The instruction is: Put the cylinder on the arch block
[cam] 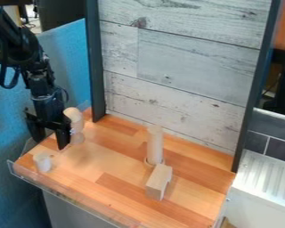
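Pale plank panel (181, 58) upright between dark posts (94, 62), behind wooden tabletop (115, 153); blue partition (69, 58) left; white ribbed surface (266, 180) right.

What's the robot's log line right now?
pincer: open, over table | short cylinder: standing | tall cylinder: upright | arch block: no cylinder on top | task: not done

The single camera looked down at a slant from above the front of the wooden tabletop (103, 165), facing the pale plank backboard (186, 58) at an angle, so that the board's base sloped down toward the picture's right. It stood near enough for the tabletop to spread over much of the lower half, its front edge running out at the bottom, with the blue partition (76, 58) at the picture's left.
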